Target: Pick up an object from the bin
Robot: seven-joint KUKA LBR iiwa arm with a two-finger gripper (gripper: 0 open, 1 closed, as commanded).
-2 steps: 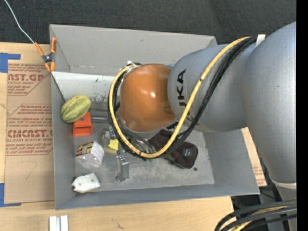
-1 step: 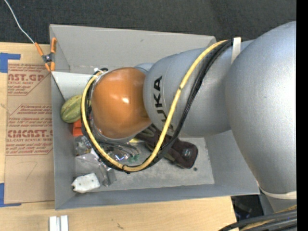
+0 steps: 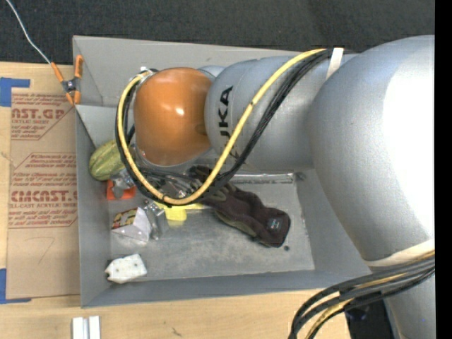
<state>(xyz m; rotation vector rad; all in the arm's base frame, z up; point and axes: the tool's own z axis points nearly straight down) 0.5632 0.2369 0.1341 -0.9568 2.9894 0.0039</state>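
Several loose things ring the tool (image 3: 164, 189), which hangs under the arm's orange cover (image 3: 173, 115); how wide it stands I cannot tell. A yellow piece (image 3: 176, 215) lies just under its near side, with a clear packet (image 3: 131, 222) beside that. A small orange thing (image 3: 115, 188) and a green lump (image 3: 106, 159) lie to its left. A dark glove (image 3: 253, 215) lies to its right on the grey bin (image 3: 233, 256) floor, and a white piece (image 3: 126, 268) well apart.

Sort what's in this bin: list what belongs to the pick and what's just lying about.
In the job: gripper, low over the left-centre of the bin; nearest it, yellow piece and dark glove. Which one it is after cannot be told.
Lying about: green lump, orange piece, clear packet, white lump.
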